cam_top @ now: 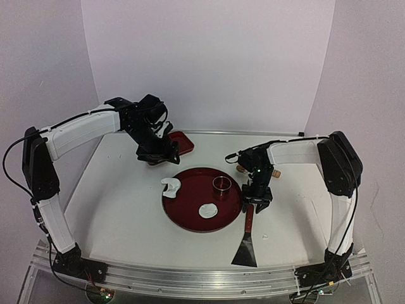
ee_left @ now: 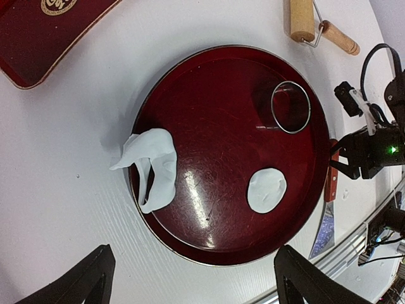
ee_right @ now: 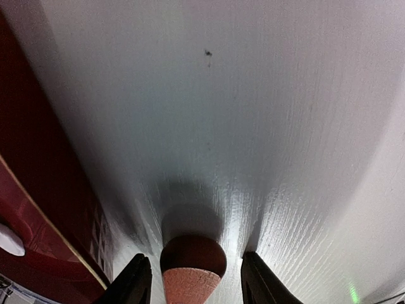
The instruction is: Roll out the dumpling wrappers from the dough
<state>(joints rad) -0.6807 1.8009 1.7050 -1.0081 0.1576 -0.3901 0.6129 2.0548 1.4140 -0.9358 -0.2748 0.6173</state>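
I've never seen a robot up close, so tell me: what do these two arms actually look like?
Both the left arm and the right arm have smooth white shells on their long segments, with black joints, wrists and bases. Thin black cables loop alongside them. The jaws are plain black, two fingers apiece. A small green light glows on the right wrist.

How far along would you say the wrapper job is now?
Done: one round wrapper lies cut on the red tray. In hand: the right tool straddles the scraper handle, jaws apart. Remaining: the dough scrap draped over the rim needs rolling.
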